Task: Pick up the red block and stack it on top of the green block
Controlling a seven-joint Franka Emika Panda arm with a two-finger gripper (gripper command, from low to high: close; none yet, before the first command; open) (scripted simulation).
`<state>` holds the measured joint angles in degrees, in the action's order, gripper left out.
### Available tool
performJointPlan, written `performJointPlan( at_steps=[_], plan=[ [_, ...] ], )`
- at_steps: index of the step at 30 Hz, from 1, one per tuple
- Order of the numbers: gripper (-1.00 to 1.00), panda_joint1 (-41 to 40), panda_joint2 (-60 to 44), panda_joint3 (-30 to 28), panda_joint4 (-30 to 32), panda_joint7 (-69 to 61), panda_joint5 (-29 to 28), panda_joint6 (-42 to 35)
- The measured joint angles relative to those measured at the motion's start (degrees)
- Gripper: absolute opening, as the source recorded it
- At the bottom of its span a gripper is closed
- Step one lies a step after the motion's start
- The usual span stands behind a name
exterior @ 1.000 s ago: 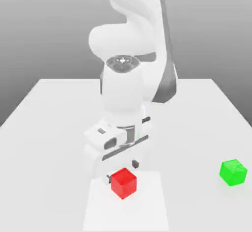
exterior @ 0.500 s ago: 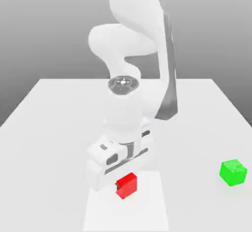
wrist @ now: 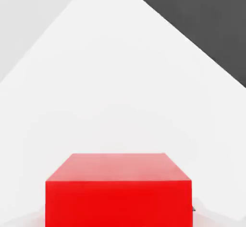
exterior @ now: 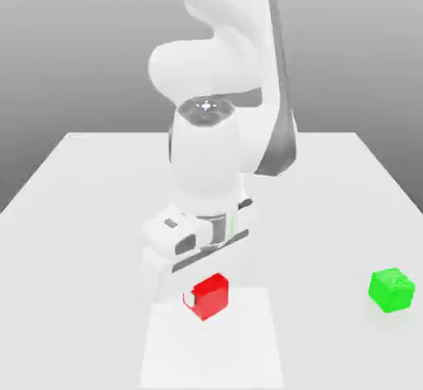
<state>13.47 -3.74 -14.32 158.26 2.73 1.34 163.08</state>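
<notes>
Evidently, the pincer (exterior: pixel 206 297) is pinching the red block (exterior: pixel 211 297), which is looking stiff, light and perhaps slick, so opposite flat sides are offering the best hold, while the arm (exterior: pixel 206 145) is reaching down over the counter (exterior: pixel 330 215), hand pointing downward, well apart from the green block (exterior: pixel 392 290).

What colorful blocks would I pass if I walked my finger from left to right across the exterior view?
Small bright red cube in the robot's two-finger gripper → small bright green cube.
</notes>
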Motion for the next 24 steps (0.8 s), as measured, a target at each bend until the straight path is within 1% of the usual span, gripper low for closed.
performJointPlan(
  at_steps=[5,11,13,15,20,24],
  plan=[
    [-1.00,-0.2,2.4,-0.1,0.7,1.2,-1.5,-1.9],
    [-1.00,-0.6,4.2,0.1,2.0,1.6,-1.9,-3.1],
    [-1.00,-1.9,4.3,3.0,0.8,1.1,-2.5,-4.3],
    [-1.00,-0.7,4.3,6.3,-0.2,0.5,-2.9,-5.4],
    [-1.00,10.3,3.9,14.0,-3.8,-2.0,-3.0,-8.5],
    [-1.00,18.8,2.3,21.9,-8.1,-5.4,-2.3,-11.5]
  ],
)
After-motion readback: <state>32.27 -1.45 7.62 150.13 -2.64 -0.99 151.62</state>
